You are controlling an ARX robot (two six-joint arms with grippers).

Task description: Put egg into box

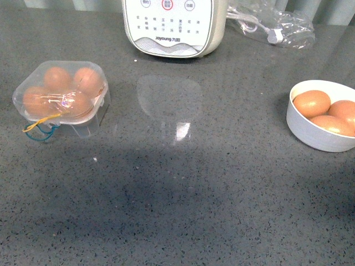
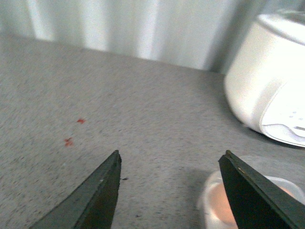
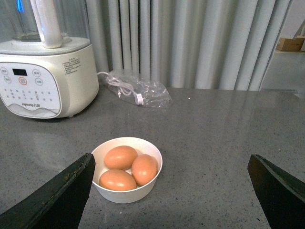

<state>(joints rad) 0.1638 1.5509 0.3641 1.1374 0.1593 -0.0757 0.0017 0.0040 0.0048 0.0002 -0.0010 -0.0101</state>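
Note:
The box (image 1: 62,94), a clear plastic egg case with its lid down, sits at the table's left with several brown eggs (image 1: 57,77) inside. Its yellow and blue strings (image 1: 40,128) trail at the front. Three more brown eggs (image 1: 312,103) lie in a round white bowl (image 1: 310,138) at the right. Neither arm shows in the front view. My left gripper (image 2: 171,153) is open and empty above the table, with the box's edge (image 2: 214,200) beside one finger. My right gripper (image 3: 171,156) is open and empty, with the bowl (image 3: 126,194) and its eggs (image 3: 121,157) near one finger.
A white Joyoung blender base (image 1: 173,25) stands at the back centre. A clear plastic bag with a cable (image 1: 272,25) lies at the back right. Grey curtains (image 3: 190,43) hang behind the table. Small red specks (image 2: 69,141) mark the tabletop.

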